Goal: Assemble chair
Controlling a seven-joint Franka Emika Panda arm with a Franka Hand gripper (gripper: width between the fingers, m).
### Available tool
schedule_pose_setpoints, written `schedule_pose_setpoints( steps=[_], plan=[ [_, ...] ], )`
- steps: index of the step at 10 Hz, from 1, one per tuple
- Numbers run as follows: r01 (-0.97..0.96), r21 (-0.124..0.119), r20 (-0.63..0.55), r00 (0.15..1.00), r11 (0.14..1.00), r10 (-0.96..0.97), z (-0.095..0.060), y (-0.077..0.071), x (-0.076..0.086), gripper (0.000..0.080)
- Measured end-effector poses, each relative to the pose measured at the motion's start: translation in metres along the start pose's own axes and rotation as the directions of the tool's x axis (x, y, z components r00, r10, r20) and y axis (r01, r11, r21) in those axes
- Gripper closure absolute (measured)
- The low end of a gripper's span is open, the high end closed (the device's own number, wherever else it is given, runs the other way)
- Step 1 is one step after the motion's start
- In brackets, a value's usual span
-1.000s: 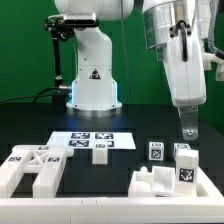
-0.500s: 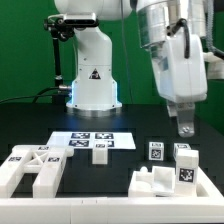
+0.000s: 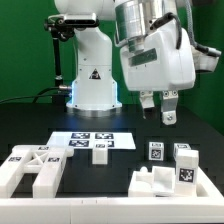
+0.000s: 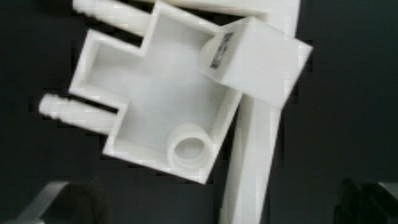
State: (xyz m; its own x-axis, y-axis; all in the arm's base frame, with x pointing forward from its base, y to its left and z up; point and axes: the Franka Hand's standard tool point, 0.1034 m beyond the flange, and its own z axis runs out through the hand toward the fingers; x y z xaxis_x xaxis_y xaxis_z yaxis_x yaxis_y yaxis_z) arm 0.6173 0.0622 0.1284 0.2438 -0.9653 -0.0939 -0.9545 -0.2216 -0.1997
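Note:
The chair lies in loose white tagged pieces on the black table. Two large pieces (image 3: pixel 30 170) sit at the front on the exterior view's left. Two small blocks (image 3: pixel 155 152) (image 3: pixel 185 153) and a chunky piece (image 3: pixel 165 182) sit on the right. My gripper (image 3: pixel 158 108) hangs open and empty, high above the right-hand pieces and touching nothing. In the wrist view a flat chair panel (image 4: pixel 151 85) with round pegs and a hole lies far below the gripper (image 4: pixel 210 205). Only the dark fingertips (image 4: pixel 45 203) show at the picture's edge.
The marker board (image 3: pixel 92 140) lies flat in the middle of the table. The arm's white base (image 3: pixel 92 80) stands behind it. A white border rail (image 3: pixel 110 208) runs along the table's front edge and shows as a pale strip (image 4: pixel 258 160) in the wrist view.
The arm has swung toward the exterior view's left and turned. The gripper has moved left, away from the right-hand blocks. Its jaws stay open.

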Motion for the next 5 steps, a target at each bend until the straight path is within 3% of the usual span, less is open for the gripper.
schedule_pose_setpoints(
  steps=[3, 4, 5],
  plan=[
    [0.203, -0.001, -0.007, 0.979, 0.979, -0.203, 0.002, 0.002, 0.002, 0.0150],
    [0.322, -0.022, -0.009, 0.947, 0.947, -0.322, 0.014, 0.025, 0.009, 0.0150],
    [0.406, -0.062, 0.016, 0.914, 0.912, -0.406, 0.024, 0.054, 0.015, 0.0150]
  ],
)
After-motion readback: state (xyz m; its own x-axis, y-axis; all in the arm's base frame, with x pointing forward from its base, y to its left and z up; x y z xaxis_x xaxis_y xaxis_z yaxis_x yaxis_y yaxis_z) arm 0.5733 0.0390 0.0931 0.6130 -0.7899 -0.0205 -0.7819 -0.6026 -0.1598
